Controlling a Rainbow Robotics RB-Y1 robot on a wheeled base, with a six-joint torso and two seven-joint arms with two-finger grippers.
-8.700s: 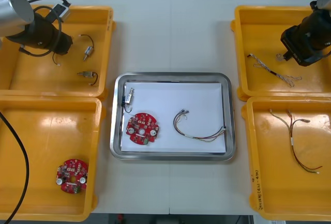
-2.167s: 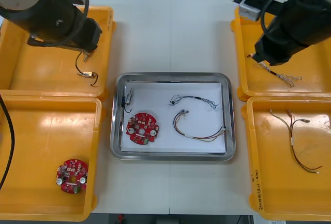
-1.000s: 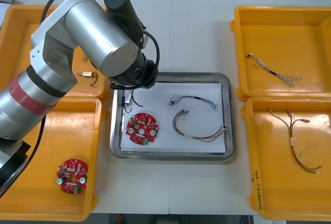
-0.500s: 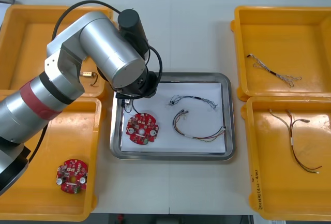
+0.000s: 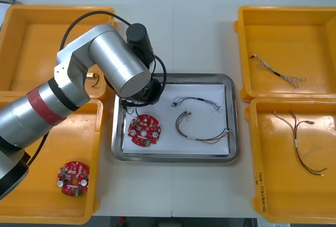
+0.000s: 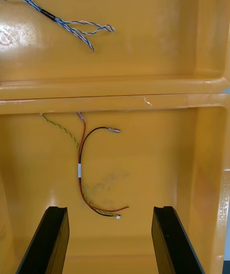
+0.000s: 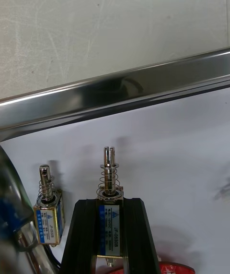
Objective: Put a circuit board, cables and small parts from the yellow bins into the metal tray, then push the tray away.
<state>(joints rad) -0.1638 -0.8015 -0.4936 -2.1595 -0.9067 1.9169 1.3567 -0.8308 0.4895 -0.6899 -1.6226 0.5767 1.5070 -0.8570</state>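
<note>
My left gripper (image 7: 109,202) is shut on a small metal part (image 7: 110,185) with a spring and pin. It holds the part just above the white inside of the metal tray (image 7: 115,94), near the tray's far-left corner. A second small metal part (image 7: 48,211) lies right beside it. In the front view my left arm (image 5: 121,69) covers that corner. The tray (image 5: 173,77) also holds a round red circuit board (image 5: 144,130), a black cable (image 5: 197,101) and a red and yellow cable (image 5: 202,130). My right gripper (image 6: 110,240) is open above the near right bin.
The near left yellow bin (image 5: 31,206) holds another circuit board (image 5: 73,178). A small metal part (image 5: 90,75) lies in the far left bin. A blue and white cable (image 5: 278,71) lies in the far right bin, a red and yellow cable (image 5: 302,143) in the near right one.
My left arm has swung from the far left bin over the tray's left corner with the small part, and keeps edging inward. The right arm has left the front view.
</note>
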